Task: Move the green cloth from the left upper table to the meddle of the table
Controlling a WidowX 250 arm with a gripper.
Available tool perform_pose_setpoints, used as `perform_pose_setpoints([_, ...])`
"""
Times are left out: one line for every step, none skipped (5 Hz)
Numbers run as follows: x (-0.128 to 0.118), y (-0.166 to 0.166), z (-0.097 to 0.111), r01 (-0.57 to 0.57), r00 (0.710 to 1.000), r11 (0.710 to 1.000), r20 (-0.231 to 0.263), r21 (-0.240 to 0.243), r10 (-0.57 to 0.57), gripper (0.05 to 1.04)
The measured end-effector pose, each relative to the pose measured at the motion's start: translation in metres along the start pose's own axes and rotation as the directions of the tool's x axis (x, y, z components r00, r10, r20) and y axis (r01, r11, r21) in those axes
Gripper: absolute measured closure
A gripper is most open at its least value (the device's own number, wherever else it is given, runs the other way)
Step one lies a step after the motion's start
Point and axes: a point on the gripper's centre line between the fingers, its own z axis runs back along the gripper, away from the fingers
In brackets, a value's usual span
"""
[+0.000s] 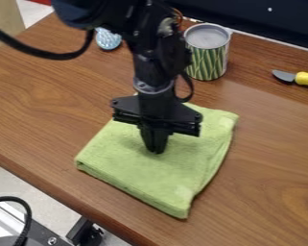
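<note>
— Where is the green cloth (130, 166) to be found?

— It is laid in a thick folded square on the wood-grained desk (265, 168), around the middle of the view and near the desk's lower-left edge. One corner is pointed toward the bottom of the view, and layered folds are shown along the lower sides.

— And the pincer (156, 148)?

— It is held upright over the cloth, pointed down, with its tips at the cloth's middle part. They are clenched together; whether any fabric is pinched between them cannot be told.

— What is seen beyond the cloth?

— Its upper edge is partly hidden by the black arm (159, 65). Above and slightly right of the cloth, a can (207, 57) with a grey top and a green patterned side is stood upright, well apart from the yellow-handled tool (306, 80) that is cut off by the right edge. At the upper left, a light-blue patterned object (108, 39) is placed beside a looping black cable (60, 55).

— And around the desk?

— The top right is bordered by a dark panel (271, 14). At the lower left, pale floor (12, 182) is seen.
</note>
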Motion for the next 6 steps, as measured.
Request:
perform_pose_setpoints([-0.003,-0.019,-0.001,-0.003,1.000,1.000,-0.004,-0.007,0.003,1.031])
perform_pose_setpoints([0.003,-0.040,-0.003,-0.020,1.000,1.000,-0.016,0.001,0.020,1.031])
perform_pose_setpoints([0.006,-0.057,-0.004,-0.032,0.999,0.999,-0.010,0.003,0.032,1.031])
perform_pose_setpoints([0.009,-0.073,-0.004,-0.035,0.999,0.999,-0.023,0.002,0.035,1.031])
perform_pose_setpoints([0.012,-0.084,-0.005,-0.040,0.999,0.999,-0.025,0.001,0.040,1.031])
perform_pose_setpoints([0.016,-0.092,-0.006,-0.050,0.999,0.999,-0.012,-0.001,0.050,1.031])
